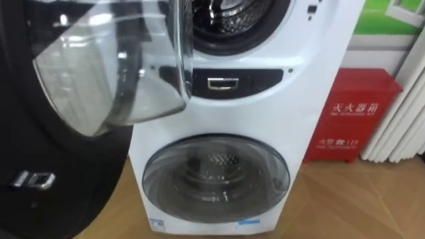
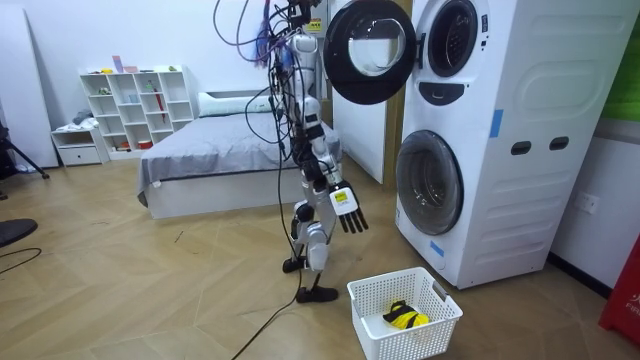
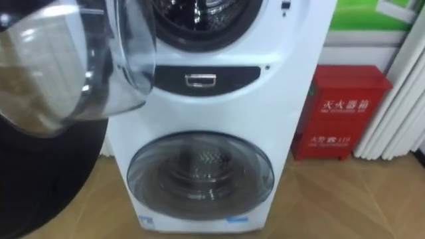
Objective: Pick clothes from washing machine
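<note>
— So, is that right hand holding anything?
— No, it hangs slack and empty, near the washer. The one garment I count, yellow and black, lies in the single basket by the robot's feet.
— Tricky to lift?
— I'd guess not: it looks soft, light and limp, so bunch any fold. There are two doors: top door open, bottom door shut. The top drum shows bare metal.
</note>
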Tool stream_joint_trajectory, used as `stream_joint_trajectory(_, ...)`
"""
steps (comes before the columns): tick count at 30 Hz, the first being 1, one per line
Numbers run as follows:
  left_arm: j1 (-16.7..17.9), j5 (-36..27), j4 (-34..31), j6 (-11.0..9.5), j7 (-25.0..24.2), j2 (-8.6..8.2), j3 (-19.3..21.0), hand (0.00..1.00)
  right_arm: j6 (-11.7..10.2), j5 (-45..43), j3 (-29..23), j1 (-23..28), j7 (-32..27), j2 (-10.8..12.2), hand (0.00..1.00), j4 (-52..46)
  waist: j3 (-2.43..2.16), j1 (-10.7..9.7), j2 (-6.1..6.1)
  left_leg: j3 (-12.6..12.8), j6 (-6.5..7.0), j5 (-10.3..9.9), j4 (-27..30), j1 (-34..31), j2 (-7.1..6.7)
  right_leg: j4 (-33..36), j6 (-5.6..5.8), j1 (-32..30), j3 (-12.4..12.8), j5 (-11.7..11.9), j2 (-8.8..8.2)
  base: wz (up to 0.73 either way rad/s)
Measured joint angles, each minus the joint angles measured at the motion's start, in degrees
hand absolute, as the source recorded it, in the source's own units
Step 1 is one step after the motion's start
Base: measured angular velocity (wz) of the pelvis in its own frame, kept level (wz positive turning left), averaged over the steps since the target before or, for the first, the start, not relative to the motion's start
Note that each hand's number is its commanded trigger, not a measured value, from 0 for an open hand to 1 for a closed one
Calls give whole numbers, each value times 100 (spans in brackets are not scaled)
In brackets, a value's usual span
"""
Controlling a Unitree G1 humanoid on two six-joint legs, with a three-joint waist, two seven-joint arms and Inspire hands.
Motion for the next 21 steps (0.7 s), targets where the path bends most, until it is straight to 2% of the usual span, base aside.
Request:
stream_joint_trajectory(2, -245, -157, -309, -19, 46, 148, 190, 0, -56, -186, -160, -21, 10, -61, 0, -18, 3, 5, 130, -32, -3, 2, -54, 29, -4, 5, 0, 10, -27, -1, 3, 2)
stream_joint_trajectory(3, -469, -319, -545, -18, 62, 273, 405, 0, -69, -222, -332, -13, 11, -113, 0, -76, 1, 33, 214, -77, -2, 2, -71, 37, -15, 17, 1, 8, -15, -2, 4, -7)
stream_joint_trajectory(5, -909, -516, -902, -79, 147, 745, 566, 0, -108, -332, -462, -13, 10, -258, 0, -214, -10, 111, 326, -139, 0, 6, -123, 36, -33, 4, 1, 16, 4, -2, 11, -9)
stream_joint_trajectory(6, -985, -563, -1063, -80, 186, 844, 650, 0, -127, -349, -527, -5, 7, -271, 0, -240, -24, 111, 350, -148, 0, 6, -124, 41, -33, 3, 1, 5, 4, -2, 13, -4)
stream_joint_trajectory(7, -1136, -652, -1437, -82, 279, 1045, 819, 0, -147, -408, -612, 68, 0, -299, 0, -263, -45, 131, 385, -146, -1, 6, -133, 50, -31, 1, 1, 2, 4, -3, 18, 0)
stream_joint_trajectory(8, -1218, -672, -1595, -80, 325, 1158, 855, 0, -148, -413, -626, 74, -2, -313, 0, -296, -55, 141, 401, -148, -1, 6, -137, 55, -30, 1, 1, 4, 16, -3, 23, -4)
stream_joint_trajectory(10, -1500, -675, -2332, -80, 519, 1601, 852, 0, -144, -410, -630, 229, -37, -335, 0, -500, -67, 209, 425, -150, -1, 7, -139, 58, -33, -2, 1, -12, 43, -3, 23, -7)
stream_joint_trajectory(12, -1649, -678, -2990, -83, 604, 1802, 822, 0, -108, -455, -618, 305, -59, -331, 0, -569, -70, 209, 430, -178, -1, 6, -139, 56, -41, 1, 1, -23, 43, -3, 19, -2)
stream_joint_trajectory(13, -1804, -677, -3299, -89, 632, 1863, 814, 0, -86, -569, -584, 338, -68, -333, 0, -634, -72, 219, 440, -188, -1, 7, -139, 55, -44, 5, 1, -20, 41, -3, 15, 0)
stream_joint_trajectory(14, -1892, -675, -3428, -90, 643, 1866, 816, 0, -86, -610, -566, 333, -65, -330, 0, -638, -69, 226, 447, -198, -1, 7, -139, 56, -46, 3, 1, -17, 41, -3, 14, 0)
stream_joint_trajectory(17, -2110, -662, -4386, -48, 654, 1858, 713, 0, -85, -659, -399, 329, -33, -275, 0, -652, -71, 214, 445, -269, 0, 7, -139, 51, -48, -2, 1, -23, 48, -3, 21, 0)
stream_joint_trajectory(21, -2237, -631, -5859, -7, 649, 1825, 373, 0, 16, -850, -277, 240, -28, -199, 0, -633, -60, -7, 437, -301, 0, 7, -137, 50, -47, -8, 1, -8, 26, -3, 21, 2)
